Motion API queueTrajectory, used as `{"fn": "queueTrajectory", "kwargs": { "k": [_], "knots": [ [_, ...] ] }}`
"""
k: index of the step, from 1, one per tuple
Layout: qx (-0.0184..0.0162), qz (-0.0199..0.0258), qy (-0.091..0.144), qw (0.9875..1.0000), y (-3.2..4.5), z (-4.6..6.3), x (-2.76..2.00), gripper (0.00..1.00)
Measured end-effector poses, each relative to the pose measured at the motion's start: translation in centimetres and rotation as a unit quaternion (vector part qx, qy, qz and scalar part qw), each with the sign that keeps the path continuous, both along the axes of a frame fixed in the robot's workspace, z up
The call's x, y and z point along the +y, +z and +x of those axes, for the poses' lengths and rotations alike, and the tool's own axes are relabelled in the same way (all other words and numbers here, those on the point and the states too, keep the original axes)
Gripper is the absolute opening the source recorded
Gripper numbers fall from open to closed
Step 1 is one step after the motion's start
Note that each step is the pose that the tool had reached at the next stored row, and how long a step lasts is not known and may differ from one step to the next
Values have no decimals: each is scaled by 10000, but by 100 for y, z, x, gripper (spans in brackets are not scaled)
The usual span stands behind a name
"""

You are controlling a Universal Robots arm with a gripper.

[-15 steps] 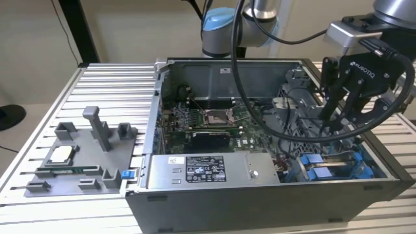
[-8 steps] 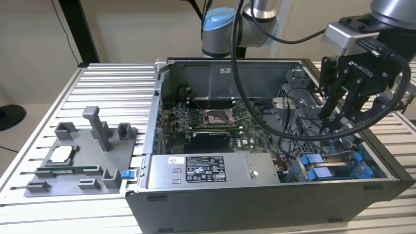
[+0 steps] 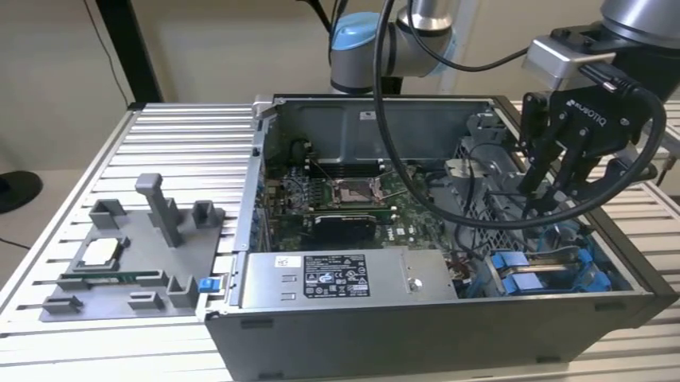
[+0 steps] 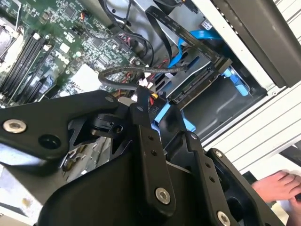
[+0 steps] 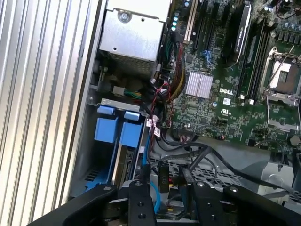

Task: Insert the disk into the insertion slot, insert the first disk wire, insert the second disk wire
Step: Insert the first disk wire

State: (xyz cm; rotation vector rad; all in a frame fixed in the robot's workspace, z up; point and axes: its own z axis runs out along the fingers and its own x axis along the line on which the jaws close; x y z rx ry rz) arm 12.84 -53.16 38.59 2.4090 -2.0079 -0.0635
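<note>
The fingers (image 4: 143, 132) stand narrow, and whether they hold anything, I cannot tell; just below them the disk (image 5: 129, 134) sits slotted inside the computer case (image 3: 425, 342).

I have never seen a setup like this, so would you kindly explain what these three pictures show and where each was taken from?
This is a robot arm with a gripper, working over an open computer case on a slatted metal table. The exterior view looks on from off the arm; both wrist views come from cameras riding on the arm, looking into the case. Inside lie a green motherboard, a grey power-supply box and blue drive frames, above which the gripper hangs. A grey parts tray lies beside the case. Whether the gripper holds anything, I cannot tell.
</note>
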Motion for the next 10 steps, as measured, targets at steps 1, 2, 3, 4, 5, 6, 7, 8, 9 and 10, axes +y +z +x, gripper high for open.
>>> {"fn": "queueTrajectory", "kwargs": {
  "k": [1, 2, 3, 4, 5, 6, 7, 8, 9, 10],
  "knots": [
    [0, 0, 0, 10000, 0, 0, 1, 100],
    [0, 0, 0, 10000, 0, -1, 1, 100],
    [0, 0, -1, 10000, -1, -1, 2, 100],
    [0, 0, -1, 10000, 0, -1, 4, 0],
    [0, 0, -1, 10000, -1, -1, 5, 0],
    [0, 0, -1, 10000, -1, -1, 6, 0],
    [0, 0, -1, 10000, -1, -1, 7, 0],
    [0, 0, -1, 10000, -1, -1, 7, 0],
    [0, 0, -1, 10000, -1, -1, 7, 0],
    [0, 0, -1, 10000, -1, -1, 7, 0]
  ]
}}
